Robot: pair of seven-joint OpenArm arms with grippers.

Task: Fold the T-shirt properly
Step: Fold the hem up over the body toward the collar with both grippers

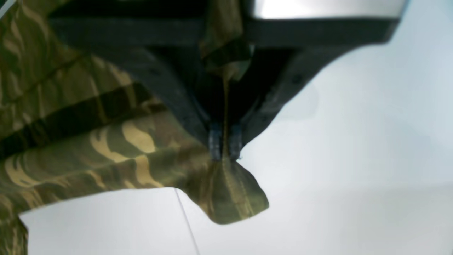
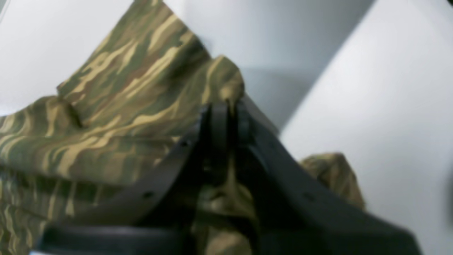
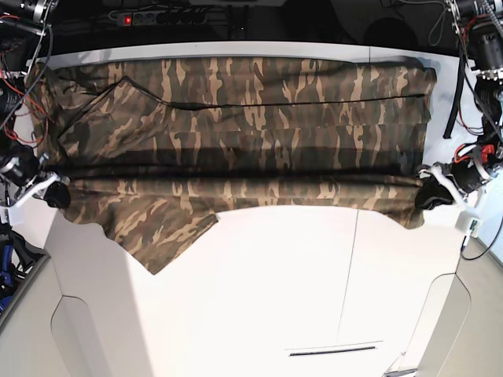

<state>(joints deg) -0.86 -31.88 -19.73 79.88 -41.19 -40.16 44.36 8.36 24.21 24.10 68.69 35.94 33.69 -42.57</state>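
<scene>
The camouflage T-shirt [image 3: 236,118] lies spread across the far half of the white table [image 3: 299,283], its near edge lifted and stretched between both grippers. My left gripper [image 3: 428,196], at the base view's right, is shut on a corner of the shirt's hem [image 1: 230,191]; its fingertips [image 1: 215,141] pinch the fabric in the left wrist view. My right gripper [image 3: 53,192], at the base view's left, is shut on the other end of the T-shirt [image 2: 134,92], with cloth bunched between its jaws. A sleeve [image 3: 161,236] hangs down toward the near side.
The table has a thin seam [image 3: 350,275] running front to back and a slot [image 3: 334,350] near its front edge. A black strap [image 3: 456,86] hangs at the far right. Cables and arm bases [image 3: 16,86] stand at the far left.
</scene>
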